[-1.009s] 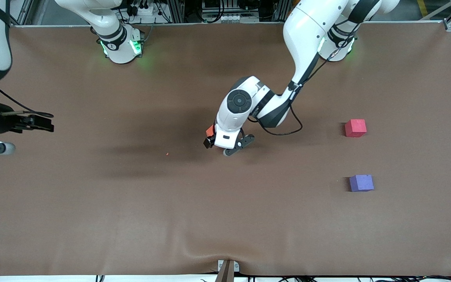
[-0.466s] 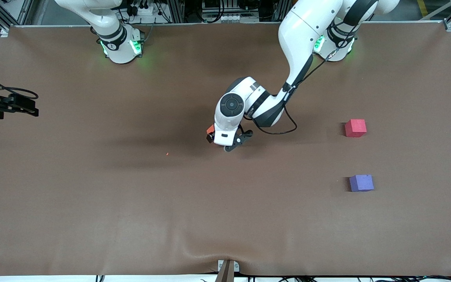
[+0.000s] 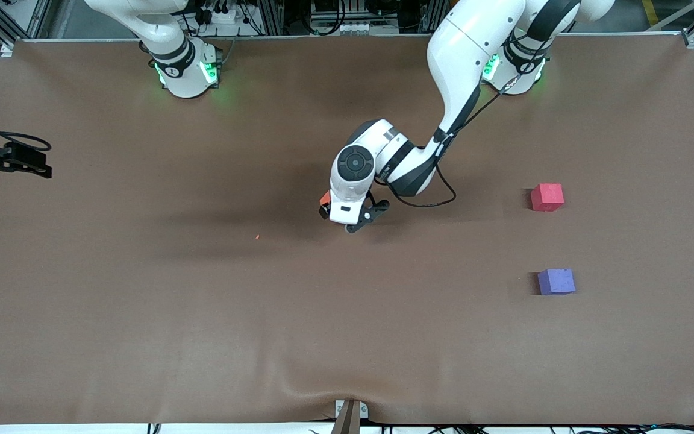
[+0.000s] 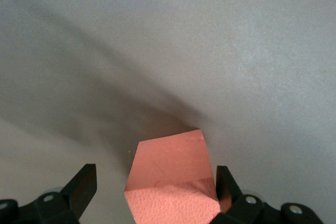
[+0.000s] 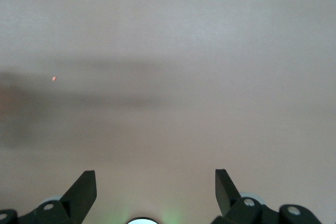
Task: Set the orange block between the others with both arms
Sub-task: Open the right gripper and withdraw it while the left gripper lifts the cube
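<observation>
A matte orange block (image 4: pixel 173 177) sat between the left claw's (image 4: pixel 152 182) wide-open fingers; the front view showed only its corner (image 3: pixel 324 198).

Matt, grainy (foam-like) orange block (image 4: pixel 176 182)

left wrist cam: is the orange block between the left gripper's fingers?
Yes: the orange block sits between the open left gripper's fingers.

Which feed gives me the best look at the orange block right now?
The left wrist view: the orange block fills the space between the open left claw. The front view shows only an orange corner beside that arm's wrist. The right wrist view doesn't show it.
</observation>
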You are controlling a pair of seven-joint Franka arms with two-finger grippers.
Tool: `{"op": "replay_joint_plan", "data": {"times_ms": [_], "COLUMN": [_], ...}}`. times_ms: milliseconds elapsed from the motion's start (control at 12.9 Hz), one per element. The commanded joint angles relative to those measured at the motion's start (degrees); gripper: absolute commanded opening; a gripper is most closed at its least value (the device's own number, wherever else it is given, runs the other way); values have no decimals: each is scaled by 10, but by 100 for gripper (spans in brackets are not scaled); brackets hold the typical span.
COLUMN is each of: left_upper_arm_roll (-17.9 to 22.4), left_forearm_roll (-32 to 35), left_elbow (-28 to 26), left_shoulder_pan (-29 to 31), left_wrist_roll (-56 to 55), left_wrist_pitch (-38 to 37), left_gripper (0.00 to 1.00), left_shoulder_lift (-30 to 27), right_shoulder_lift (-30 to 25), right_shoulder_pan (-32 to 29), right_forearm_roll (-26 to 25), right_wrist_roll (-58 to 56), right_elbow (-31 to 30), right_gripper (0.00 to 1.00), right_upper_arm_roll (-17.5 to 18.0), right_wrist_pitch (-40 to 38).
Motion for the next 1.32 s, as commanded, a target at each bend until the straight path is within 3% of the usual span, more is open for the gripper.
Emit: {"op": "replay_joint_plan", "data": {"times_ms": [0, 388, 466, 543, 621, 854, 1087, 1242], "left_upper_arm_roll": [6, 7, 14, 20, 31, 57, 111, 115], "left_forearm_roll": [14, 43, 43, 43, 50, 129, 137, 137], "left_elbow": [13, 14, 16, 16, 16, 17, 14, 12], "left_shoulder_pan": [-22, -31, -32, -38, -49, -66, -59, -19], "left_wrist_roll": [-49, -152, -153, -153, -159, -157, -150, -117], "left_wrist_pitch": [-3, -3, 0, 0, 0, 0, -7, -26], "left_gripper": [100, 100, 94, 12, 0, 0, 0, 0], "left_shoulder_lift": [11, 24, 24, 23, 23, 14, -8, -17], "right_shoulder_lift": [4, 4, 4, 4, 4, 3, 1, 3], "right_shoulder_pan": [-23, -24, -24, -22, -25, -30, -27, -27], "right_forearm_roll": [-3, -2, -2, -2, -2, -3, -3, -1], "right_wrist_roll": [-9, -5, -4, 1, 13, 30, 30, 30], "right_elbow": [5, 3, 3, 3, 3, 3, 3, 3], "right_gripper": [100, 100, 100, 100, 100, 100, 100, 100], "right_upper_arm_roll": [11, 13, 15, 16, 28, 41, 40, 40], "right_wrist_pitch": [-7, -7, -7, -7, -7, -9, -10, -10]}}
